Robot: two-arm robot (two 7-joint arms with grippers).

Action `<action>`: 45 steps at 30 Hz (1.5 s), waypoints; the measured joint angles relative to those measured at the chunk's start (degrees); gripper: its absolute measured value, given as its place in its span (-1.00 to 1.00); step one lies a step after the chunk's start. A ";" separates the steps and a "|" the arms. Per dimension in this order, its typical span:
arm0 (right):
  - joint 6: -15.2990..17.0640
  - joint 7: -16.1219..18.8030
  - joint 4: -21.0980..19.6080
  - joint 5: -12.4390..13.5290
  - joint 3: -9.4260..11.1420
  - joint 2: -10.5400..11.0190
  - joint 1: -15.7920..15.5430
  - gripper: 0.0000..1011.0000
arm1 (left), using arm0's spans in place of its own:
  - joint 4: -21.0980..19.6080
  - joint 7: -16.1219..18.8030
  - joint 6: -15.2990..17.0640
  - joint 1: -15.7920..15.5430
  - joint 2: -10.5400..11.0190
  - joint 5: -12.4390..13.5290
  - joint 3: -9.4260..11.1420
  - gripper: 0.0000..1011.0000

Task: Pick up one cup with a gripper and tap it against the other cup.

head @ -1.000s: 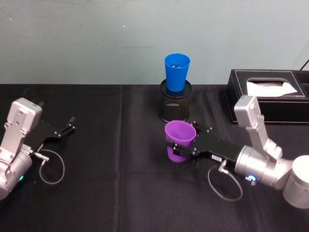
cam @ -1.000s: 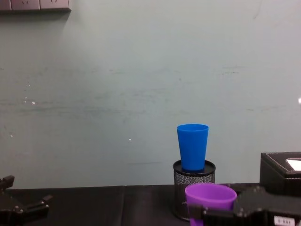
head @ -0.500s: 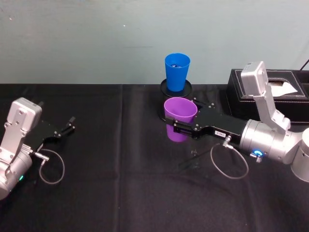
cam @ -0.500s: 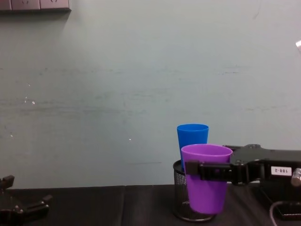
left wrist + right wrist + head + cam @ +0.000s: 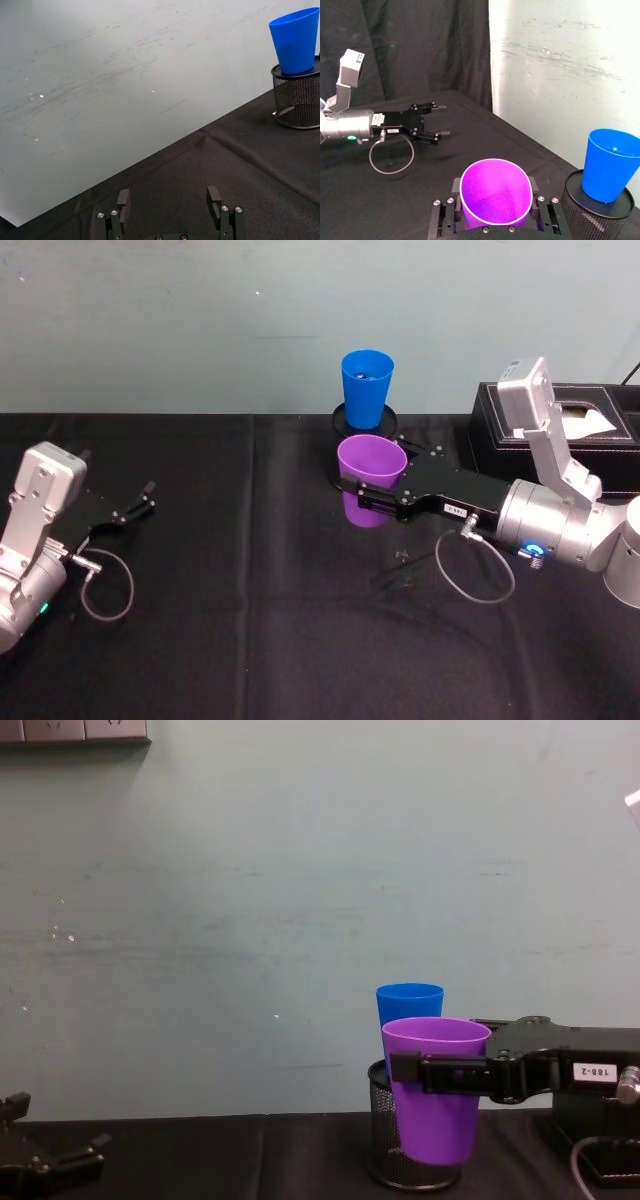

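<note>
- My right gripper (image 5: 362, 496) is clenched on the purple cup (image 5: 371, 472); one finger presses on each side of the cup, a little below its rim.
- The right arm (image 5: 560, 530) comes in from the right side and stretches to the left, almost level over the black table (image 5: 250, 620). Its blue ring light (image 5: 530, 553) is lit near the wrist.
- The purple cup stands upright and open side up. In the chest view its base (image 5: 435, 1150) hangs above the cloth, so it is off the table.
- The blue cup (image 5: 366, 388) sits upright on the closed top of the black mesh pen holder (image 5: 296, 100), at the far side near the wall.
- The purple cup is on the near side of the holder, its rim lower than the blue rim. In the right wrist view I see a gap between the two cups (image 5: 607, 165), so they do not touch.
- My left gripper (image 5: 168, 200) is parked low at the left of the table, well apart from the cups. Its fingers are spread with nothing between them.
- A black tissue box (image 5: 560, 440) stands at the far right, behind the right arm.
</note>
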 joint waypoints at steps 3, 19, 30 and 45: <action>-0.01 -0.01 0.00 0.00 0.03 -0.02 -0.02 0.46 | 0.00 0.00 0.00 0.00 0.00 0.00 0.00 0.98; -0.02 -0.03 0.00 -0.01 0.12 -0.08 -0.10 0.46 | 0.00 0.00 0.00 0.00 0.00 0.00 0.00 0.98; -0.02 -0.03 0.00 -0.01 0.14 -0.08 -0.11 0.46 | 0.00 0.00 0.00 0.00 0.00 0.00 0.00 0.98; -0.02 -0.03 0.00 -0.01 0.15 -0.08 -0.11 0.46 | 0.00 0.00 0.00 0.00 0.00 0.00 0.00 0.98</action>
